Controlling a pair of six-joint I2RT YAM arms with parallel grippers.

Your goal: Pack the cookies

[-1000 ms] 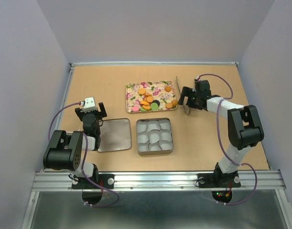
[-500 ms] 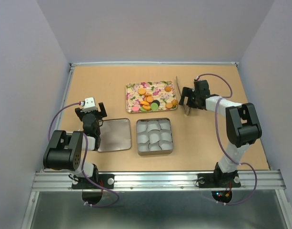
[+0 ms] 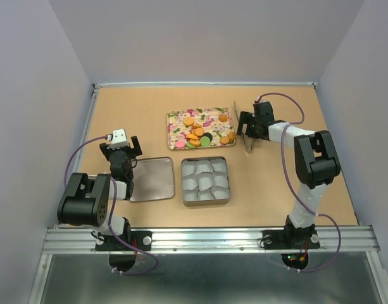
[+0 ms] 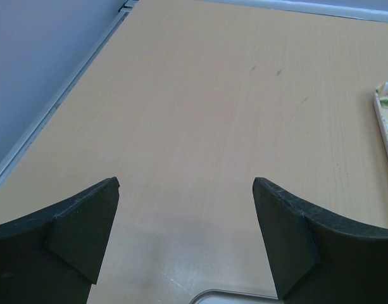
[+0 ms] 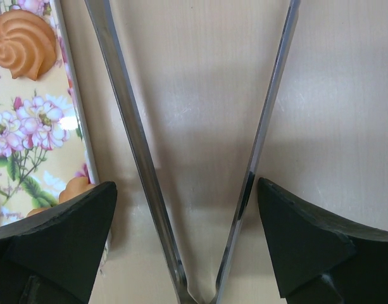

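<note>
The cookies [image 3: 197, 134], mostly orange with green, pink and dark ones, lie piled on a floral tray [image 3: 178, 120]. One swirled orange cookie [image 5: 23, 41] shows in the right wrist view. Metal tongs [image 3: 247, 138] lie on the table just right of the tray. My right gripper [image 3: 247, 128] is open, low over the tongs. Its jaws straddle both tong arms [image 5: 127, 126] near their joined end, and the right jaw is close to the right arm. My left gripper [image 3: 121, 147] is open and empty, at the far left edge of a flat tin lid [image 3: 152, 179].
A square tin [image 3: 183, 183] filled with white paper cups stands in front of the tray, with the lid to its left. The lid's corner [image 4: 238, 296] and the tray's edge [image 4: 387, 120] show in the left wrist view. Side walls enclose the table.
My right gripper has shifted slightly toward the far side along the tongs, and its forearm has swung with it. The left arm, the tongs and the cookies have not moved.
</note>
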